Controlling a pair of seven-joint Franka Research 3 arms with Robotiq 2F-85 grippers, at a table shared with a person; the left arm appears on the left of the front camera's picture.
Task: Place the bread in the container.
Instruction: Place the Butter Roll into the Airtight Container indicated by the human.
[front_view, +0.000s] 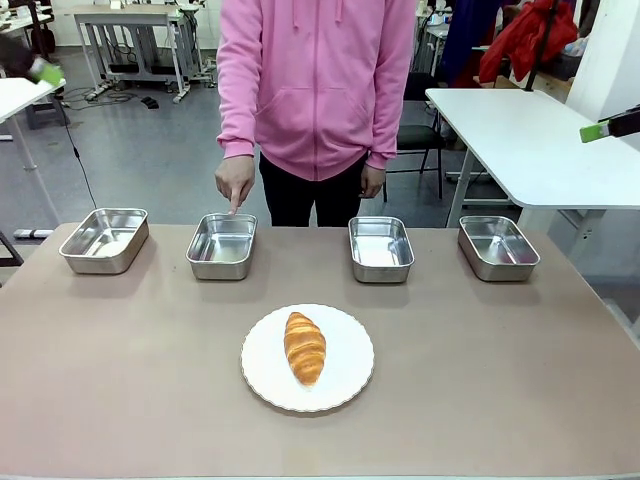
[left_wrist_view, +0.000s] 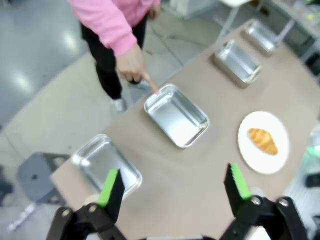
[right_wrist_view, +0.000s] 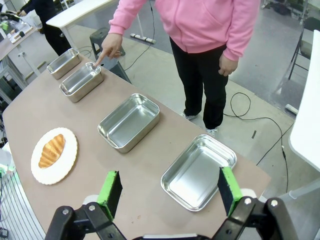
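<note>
Left claw (left_wrist_view: 172, 172) and right claw (right_wrist_view: 169, 175) hang released, jaws wide, above the surface's (front_view: 120, 380) sides. Between them the bread (front_view: 305, 347) lies on a plate (front_view: 265, 380), long axis running away. Beyond, left of centre, a hand (front_view: 234, 185) points at the container (front_view: 220, 268), which probably favours the left arm.

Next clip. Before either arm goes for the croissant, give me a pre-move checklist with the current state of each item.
1. Golden-brown croissant lies free on the round white scallop-edged plate: ok.
2. Target marked: the person's hand points at the shiny rectangular steel tray second from the robot's left: ok.
3. That tray empty: ok.
4. Left tool open, holding nothing: ok.
5. Right tool open, holding nothing: ok.
6. Hand clear of the tray: not ok, fingertip at its far rim.
</note>
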